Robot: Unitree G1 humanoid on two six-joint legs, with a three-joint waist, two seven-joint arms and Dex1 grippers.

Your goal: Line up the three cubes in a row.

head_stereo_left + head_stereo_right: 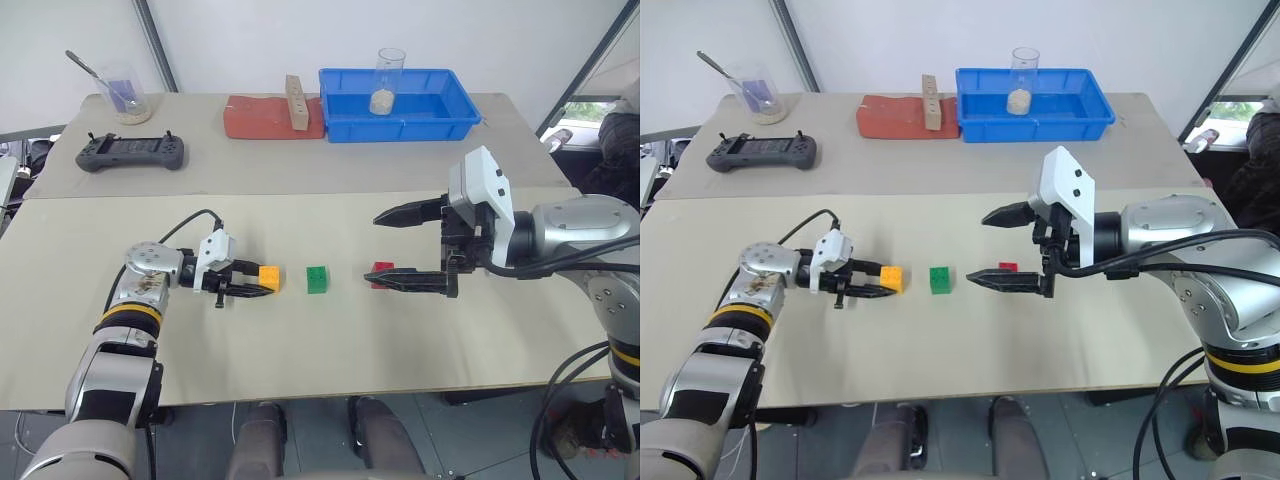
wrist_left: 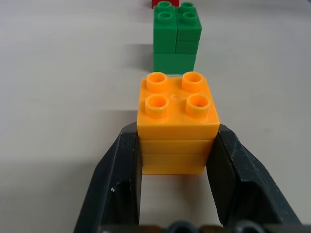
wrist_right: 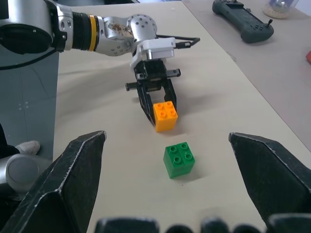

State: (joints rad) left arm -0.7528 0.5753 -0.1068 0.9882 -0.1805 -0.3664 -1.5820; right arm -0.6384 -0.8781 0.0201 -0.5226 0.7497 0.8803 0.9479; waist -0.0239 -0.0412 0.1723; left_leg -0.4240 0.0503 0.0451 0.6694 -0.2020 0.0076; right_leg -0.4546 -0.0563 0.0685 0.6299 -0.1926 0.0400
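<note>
On the near table (image 1: 300,370), the 3 cubes sit in a rough left-to-right line: orange-yellow cube (image 1: 268,277), green cube (image 1: 317,279), red cube (image 1: 381,273), each apart from the next with bare table between. Left wrist view shows all 3 roughly along one axis, red cube just at the frame edge.

Handling, as a judgement: hard plastic bricks, light, stiff, not fragile. Smooth flat side walls could slip under a loose pinch, and studded tops give poor purchase, so best hold is across 2 opposite side faces, low to mid height. Light enough to get nudged out of line by a careless finger.

Left gripper (image 1: 255,288) reaches in low from the left, nearly level, pointing toward the green cube, its 2 black fingers (image 2: 121,179) closed against opposite sides of the orange-yellow cube. Cube looks seated on the table.

Right gripper (image 1: 385,248) hangs above the table over the red cube, pointing left and slightly down, jaws spread wide, holding nothing; one finger crosses in front of the red cube.
</note>
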